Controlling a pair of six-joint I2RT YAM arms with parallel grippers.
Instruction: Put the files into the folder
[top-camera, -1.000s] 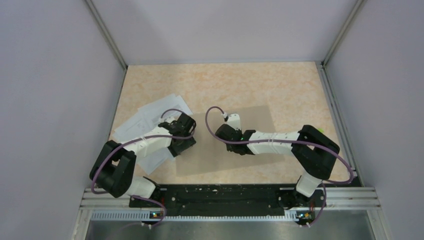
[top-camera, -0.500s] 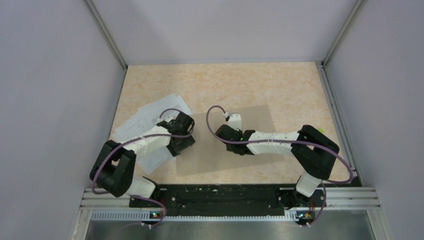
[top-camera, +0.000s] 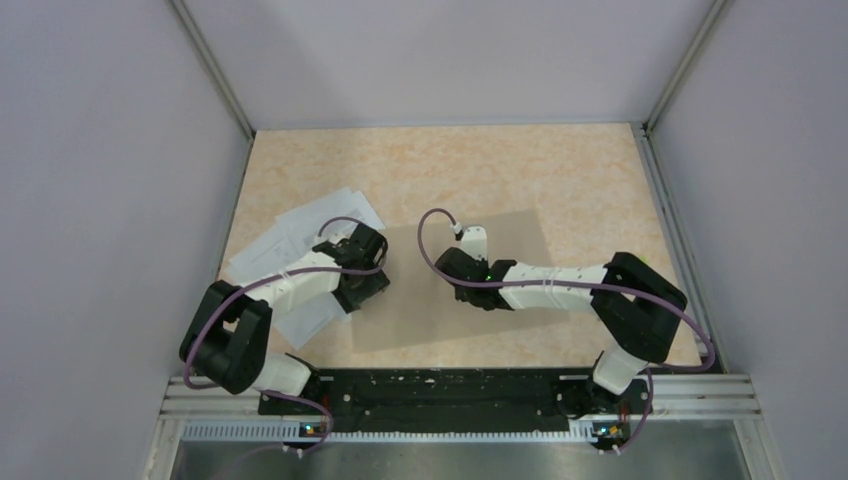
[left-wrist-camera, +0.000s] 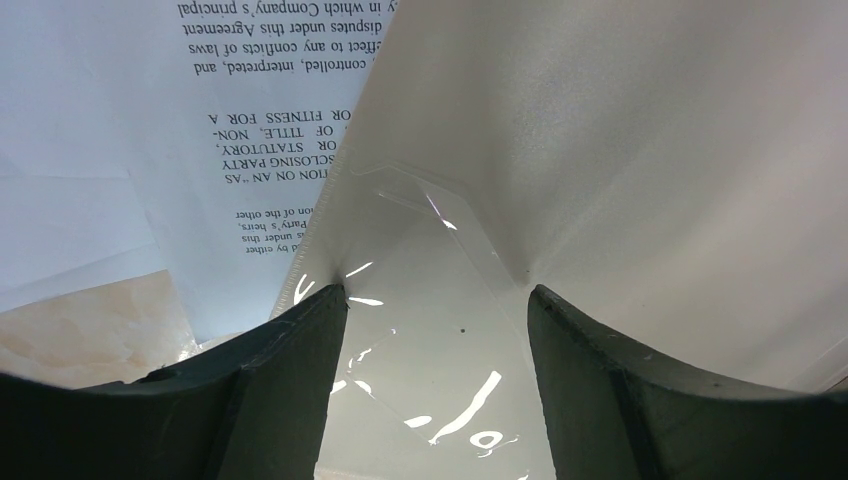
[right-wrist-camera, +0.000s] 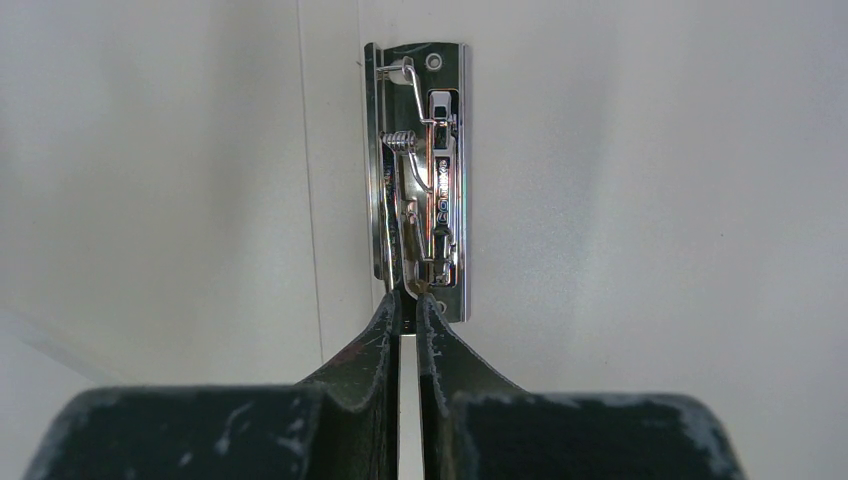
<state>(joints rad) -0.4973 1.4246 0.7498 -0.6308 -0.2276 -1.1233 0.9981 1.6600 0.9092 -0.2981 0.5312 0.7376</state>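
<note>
A: From above, where to find the folder (top-camera: 470, 320)?
B: Mid-table, flat, long axis running left to right, short edges at left and right. Files (top-camera: 290, 235) fanned at its left end, skewed, corners pointing different ways, partly under the left arm (top-camera: 295, 285).
A: And the grippers?
B: Left gripper (top-camera: 368, 270) at the folder's left edge, just beside the sheets; right gripper (top-camera: 450, 268) near the folder's middle. Too small there to judge their state.
A: Through the left wrist?
B: Left gripper (left-wrist-camera: 435, 300) spread wide, gripping nothing, over a clear pocket (left-wrist-camera: 430, 340) on the folder's (left-wrist-camera: 650, 150) pale inside. Files (left-wrist-camera: 250, 130) to the left, print upside down, overlapped by the folder's slanting edge.
A: Through the right wrist?
B: Right gripper (right-wrist-camera: 410, 310) closed to a sliver, tips at the near end of a metal clip (right-wrist-camera: 425, 180) fixed on the folder (right-wrist-camera: 650, 200). Clip's long axis pointing straight away from the fingers (right-wrist-camera: 370, 360). Cannot tell whether pinching its lever.
</note>
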